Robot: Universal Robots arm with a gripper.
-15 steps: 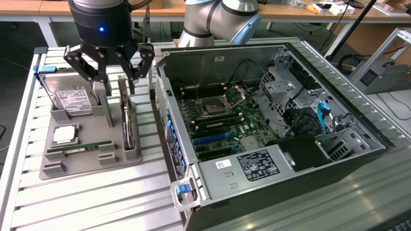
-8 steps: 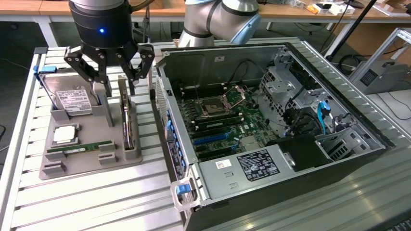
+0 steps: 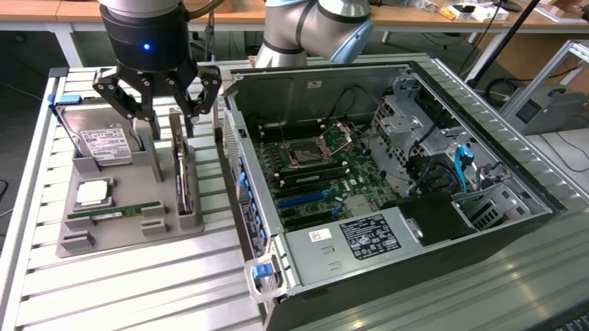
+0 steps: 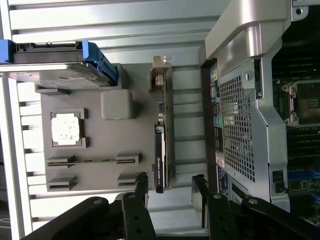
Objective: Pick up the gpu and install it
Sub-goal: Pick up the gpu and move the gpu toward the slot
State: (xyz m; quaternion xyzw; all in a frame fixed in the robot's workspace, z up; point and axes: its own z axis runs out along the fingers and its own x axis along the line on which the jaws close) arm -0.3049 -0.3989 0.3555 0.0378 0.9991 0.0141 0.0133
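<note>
Hovering over the grey moulded parts tray (image 3: 120, 238), the black two-fingered gripper (image 3: 165, 124) holds nothing, its jaws spread wide. The gpu (image 3: 181, 169), a thin dark circuit card with a silvery metal edge, stands edge-on in its slot along the tray side nearest the open grey-walled computer case (image 3: 276, 89). In the wrist view the gripper (image 4: 170, 182) frames one end of the gpu (image 4: 161, 150), which sits a little nearer one finger than the other. That offset is probably the main risk: a finger could land on the card's top edge, or push the card sideways in its slot before the other finger meets it. A grip on such a narrow strip may also let it tilt. The case wall is close beside the outer finger and could be struck. The boxy silver hard drive (image 3: 103, 145) stands apart.
</note>
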